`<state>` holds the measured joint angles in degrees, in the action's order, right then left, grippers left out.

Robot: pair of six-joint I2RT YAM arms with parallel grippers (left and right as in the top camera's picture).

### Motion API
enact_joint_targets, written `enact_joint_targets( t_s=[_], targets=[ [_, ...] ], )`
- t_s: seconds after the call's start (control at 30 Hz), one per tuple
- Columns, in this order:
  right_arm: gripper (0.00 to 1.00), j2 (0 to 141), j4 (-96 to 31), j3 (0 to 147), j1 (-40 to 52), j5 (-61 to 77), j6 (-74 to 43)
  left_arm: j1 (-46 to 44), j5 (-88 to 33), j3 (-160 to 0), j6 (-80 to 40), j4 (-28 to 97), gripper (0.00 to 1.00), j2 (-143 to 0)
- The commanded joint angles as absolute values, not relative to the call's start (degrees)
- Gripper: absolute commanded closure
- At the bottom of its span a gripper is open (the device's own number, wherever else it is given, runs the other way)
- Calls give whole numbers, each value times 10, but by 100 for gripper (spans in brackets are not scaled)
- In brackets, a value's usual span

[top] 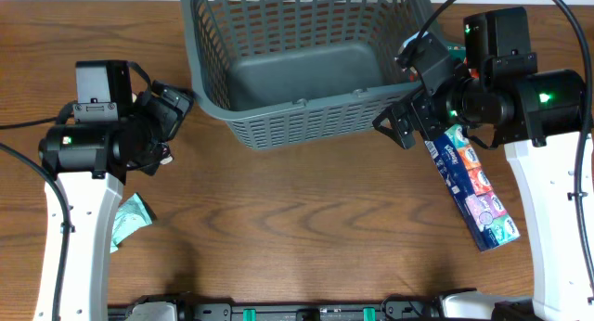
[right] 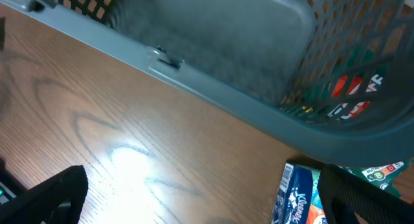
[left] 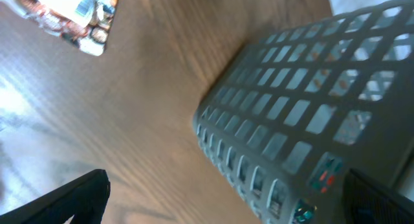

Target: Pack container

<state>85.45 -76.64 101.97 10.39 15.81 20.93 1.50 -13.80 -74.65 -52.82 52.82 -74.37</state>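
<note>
The container (top: 306,108) is a large dark grey lattice basket at the back centre, with nothing in it. It also shows in the left wrist view (left: 310,114) and the right wrist view (right: 213,49). My left gripper (top: 173,117) is open and empty by the basket's front left corner; its fingers frame bare table in its wrist view (left: 226,211). My right gripper (top: 409,91) is open and empty by the basket's front right corner (right: 200,204). A long blue Kleenex tissue pack (top: 473,186) lies just right of it, beside its right finger (right: 296,197).
A teal packet (top: 130,219) lies partly under the left arm. A green packet (top: 455,50) lies right of the basket, behind the right arm (right: 378,173). A colourful packet (left: 71,17) lies on the wooden table (top: 306,219), close by the left gripper.
</note>
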Motion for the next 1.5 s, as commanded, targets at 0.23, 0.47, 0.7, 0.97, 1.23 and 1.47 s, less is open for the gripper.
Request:
enact_joint_targets(
  t_s=[0.23, 0.47, 0.7, 0.97, 1.23, 1.47],
  targets=[
    [1, 852, -767, 1031, 108, 159, 201, 15, -151, -752, -533, 553, 2, -748],
    [1, 852, -767, 1031, 108, 159, 201, 15, -181, -752, -532, 658, 1, -747],
    [1, 852, -765, 1031, 108, 159, 201, 15, -305, -752, -496, 651, 1, -747],
    [1, 852, -765, 1031, 108, 159, 201, -36, -319, -752, -507, 656, 1, -747],
    [1, 852, -770, 1031, 108, 159, 190, -46, -251, -752, -523, 623, 1, -748],
    [1, 852, -782, 1031, 108, 159, 191, -46, -202, -752, -526, 605, 1, -749]
  ],
)
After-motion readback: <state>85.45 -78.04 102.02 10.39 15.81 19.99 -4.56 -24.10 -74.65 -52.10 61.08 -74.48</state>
